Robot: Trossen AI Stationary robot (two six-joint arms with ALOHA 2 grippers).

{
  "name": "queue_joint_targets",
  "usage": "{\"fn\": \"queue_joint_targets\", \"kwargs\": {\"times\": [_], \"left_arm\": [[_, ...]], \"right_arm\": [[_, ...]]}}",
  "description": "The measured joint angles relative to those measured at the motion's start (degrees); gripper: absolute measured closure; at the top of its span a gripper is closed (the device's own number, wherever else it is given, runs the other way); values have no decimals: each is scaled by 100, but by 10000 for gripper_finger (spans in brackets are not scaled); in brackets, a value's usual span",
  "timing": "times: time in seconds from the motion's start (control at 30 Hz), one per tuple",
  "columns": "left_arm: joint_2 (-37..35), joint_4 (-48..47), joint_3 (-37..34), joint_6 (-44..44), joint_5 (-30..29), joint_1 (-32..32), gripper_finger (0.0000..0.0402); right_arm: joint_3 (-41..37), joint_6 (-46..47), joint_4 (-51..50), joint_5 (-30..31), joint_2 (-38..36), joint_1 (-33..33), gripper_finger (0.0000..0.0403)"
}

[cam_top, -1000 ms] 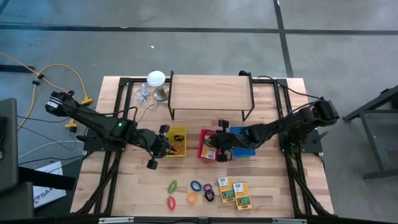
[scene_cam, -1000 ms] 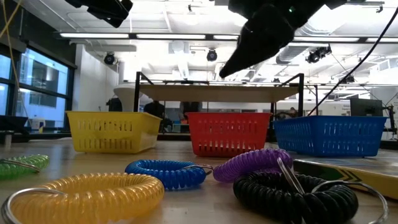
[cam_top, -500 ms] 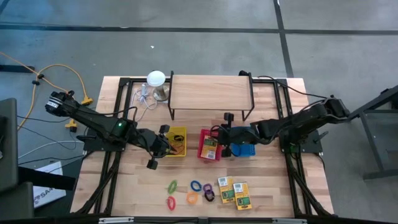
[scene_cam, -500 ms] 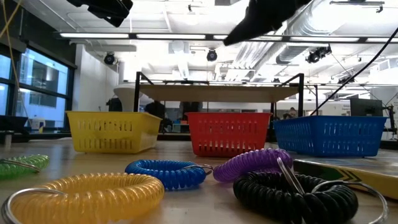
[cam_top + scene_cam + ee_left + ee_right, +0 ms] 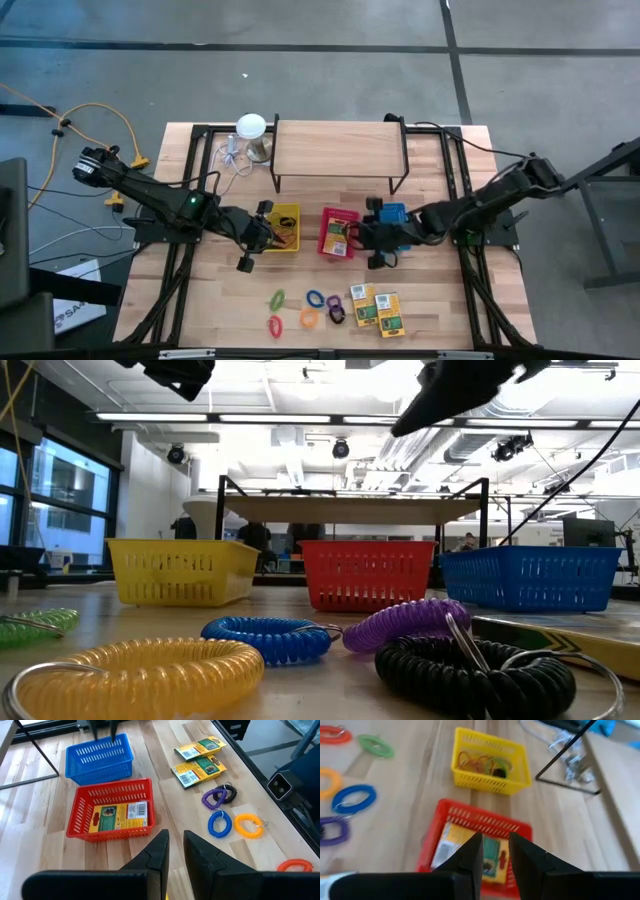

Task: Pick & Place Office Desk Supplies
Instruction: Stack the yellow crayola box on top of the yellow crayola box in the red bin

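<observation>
My right gripper (image 5: 366, 236) hangs in the air over the gap between the red basket (image 5: 338, 232) and the blue basket (image 5: 100, 757). It is open by a narrow gap with nothing in it. A yellow-and-green card box (image 5: 117, 815) lies flat in the red basket. My left gripper (image 5: 266, 234) waits above the yellow basket (image 5: 490, 762), which holds rubber bands. It too is narrowly open and empty. Two more card boxes (image 5: 375, 308) and several coloured coil rings (image 5: 310, 310) lie on the table near its front edge.
A wooden shelf on black legs (image 5: 338, 150) stands at the back of the table. A white round-topped object with a cable (image 5: 250, 128) sits to its left. Bare wood lies between the baskets and the rings.
My right gripper has drawn back from over the red basket toward the table's right edge and has risen a little. Its finger gap looks the same. The card box stays in the red basket.
</observation>
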Motion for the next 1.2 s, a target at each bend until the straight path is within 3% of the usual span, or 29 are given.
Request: {"fn": "queue_joint_targets", "kwargs": {"times": [0.33,0.57,0.83,1.2], "left_arm": [[0,1,0,0,0,0,347],[0,1,0,0,0,0,347],[0,1,0,0,0,0,347],[0,4,0,0,0,0,347]], "right_arm": [[0,999,-876,-8,-6,628,321],[0,1078,-918,15,-6,1093,321],[0,1226,-1313,727,-6,1523,321],[0,1789,-1507,979,-6,2168,321]]}}
